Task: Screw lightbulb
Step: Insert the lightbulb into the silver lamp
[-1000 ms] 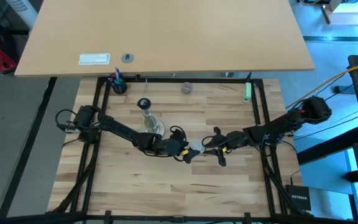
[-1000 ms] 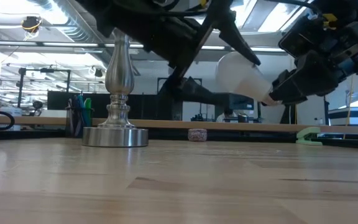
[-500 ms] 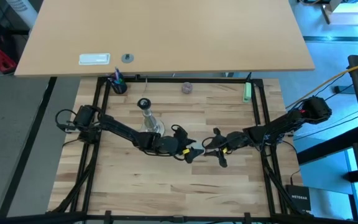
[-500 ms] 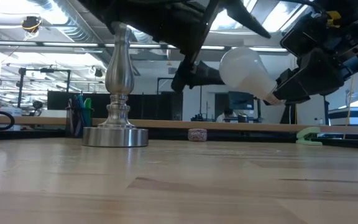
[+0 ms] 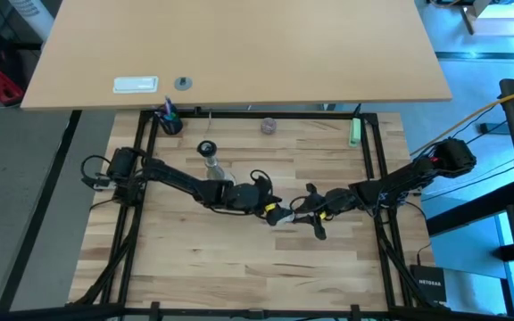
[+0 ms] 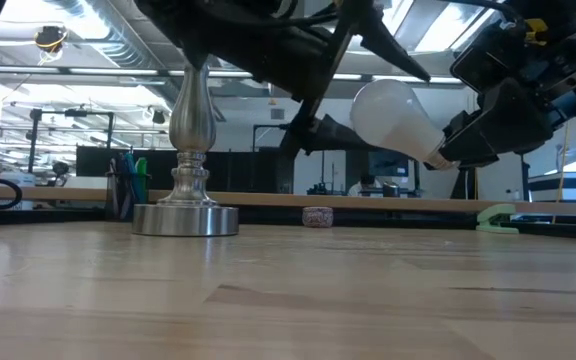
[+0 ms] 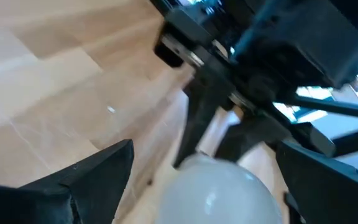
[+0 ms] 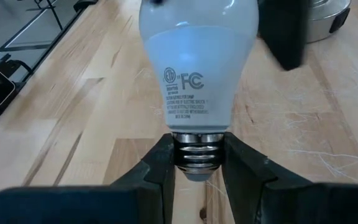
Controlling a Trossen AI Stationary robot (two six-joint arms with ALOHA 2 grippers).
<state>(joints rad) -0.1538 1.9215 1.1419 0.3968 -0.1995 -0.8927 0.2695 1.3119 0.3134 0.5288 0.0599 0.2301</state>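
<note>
My right gripper (image 8: 196,149) is shut on the white frosted lightbulb (image 8: 196,56), which hangs above the middle of the table (image 5: 280,215). Its globe points toward the left arm. My left gripper (image 5: 270,207) is open, and its two fingers (image 7: 107,168) stand on either side of the globe (image 7: 216,190); I cannot tell whether they touch it. The silvery stand (image 6: 190,150) rests on its round base left of the table's middle, behind the left arm. My right gripper pinches the bulb's silvery threaded base (image 8: 196,163) between its two fingers, one on each side. It comes from the table's right, slanting a little downward. The bulb is lifted clear of the table (image 6: 388,115), tilted, with its globe higher than its base.
At the far edge lie a small purplish round object (image 5: 268,126), a green piece (image 5: 354,134) and a cup of pens (image 5: 169,120). A black frame (image 5: 377,160) borders the wooden table. Bare wood lies toward the near edge.
My left gripper has moved a little toward the table's right and far edge and slightly up, staying open. Its fingers, which covered part of the globe in the low view, now stand farther apart from it there. The right gripper has kept the bulb in place.
</note>
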